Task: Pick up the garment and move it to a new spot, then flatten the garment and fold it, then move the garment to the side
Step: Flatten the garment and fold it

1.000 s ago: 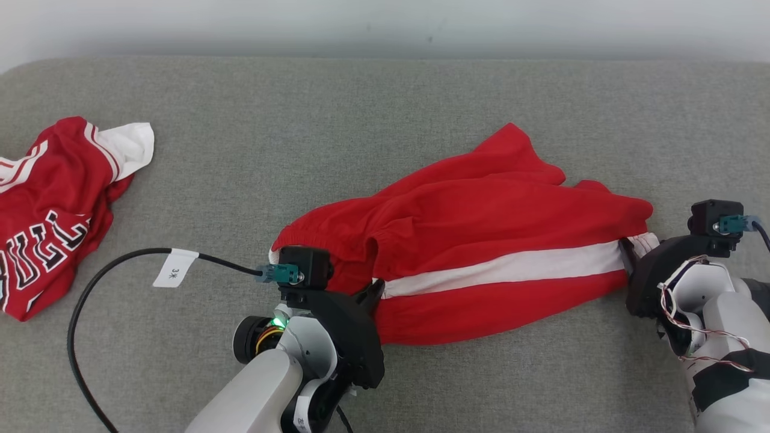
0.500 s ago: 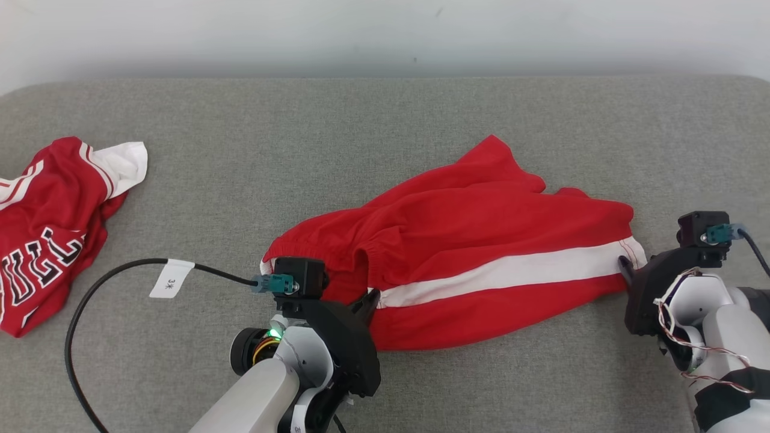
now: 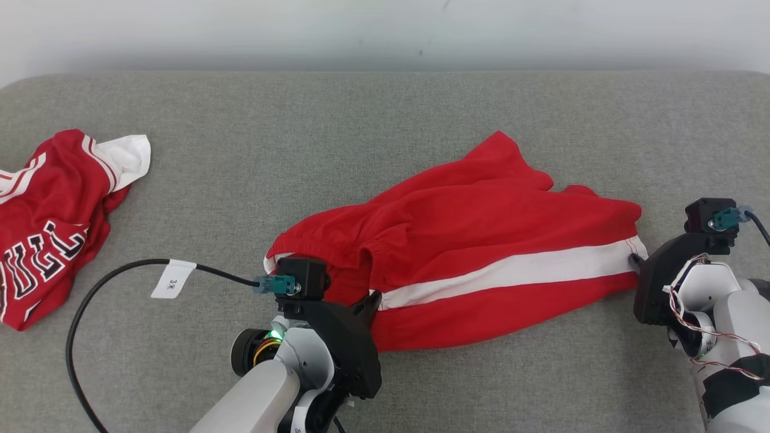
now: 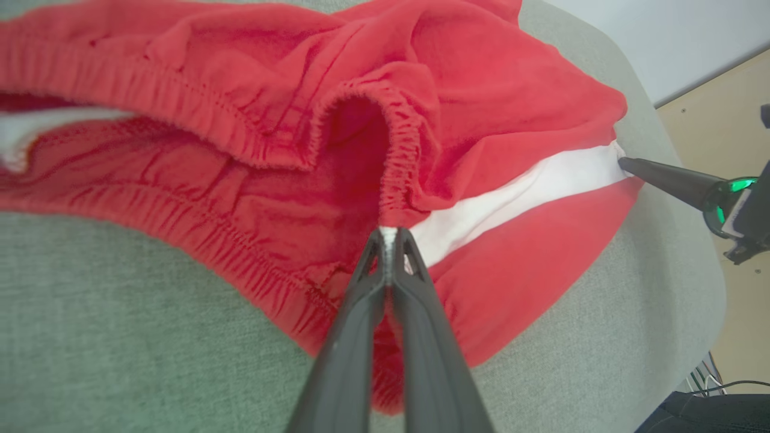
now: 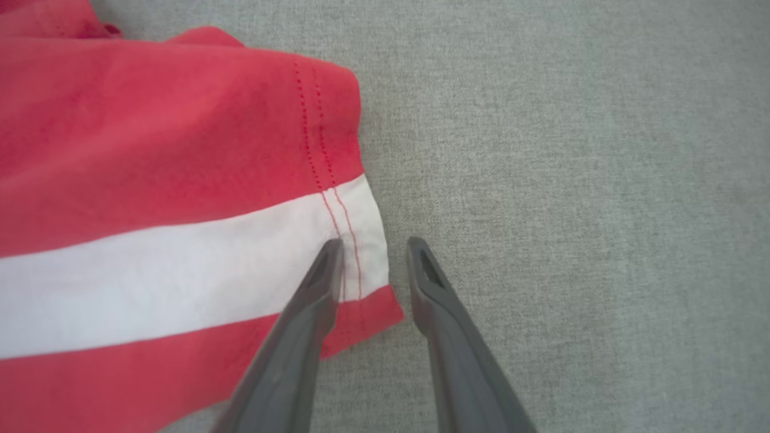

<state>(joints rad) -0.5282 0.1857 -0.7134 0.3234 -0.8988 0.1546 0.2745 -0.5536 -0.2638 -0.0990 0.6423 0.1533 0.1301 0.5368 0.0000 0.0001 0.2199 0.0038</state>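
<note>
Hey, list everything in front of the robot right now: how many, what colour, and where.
pad: one, grey, under everything
wall: one, white, behind the pad
shorts: one, red with a white side stripe, rumpled right of centre on the pad
jersey: one, red with white trim, crumpled at the pad's left edge
cable: one, black with a white tag, looping at lower left
left jaws: one pair, dark, shut on the shorts' waistband
right jaws: one pair, dark, apart at the shorts' hem

Bare cushion (image 3: 385, 120) between shorts (image 3: 481, 240) and jersey (image 3: 54, 228); cable (image 3: 90, 288) loops there.
</note>
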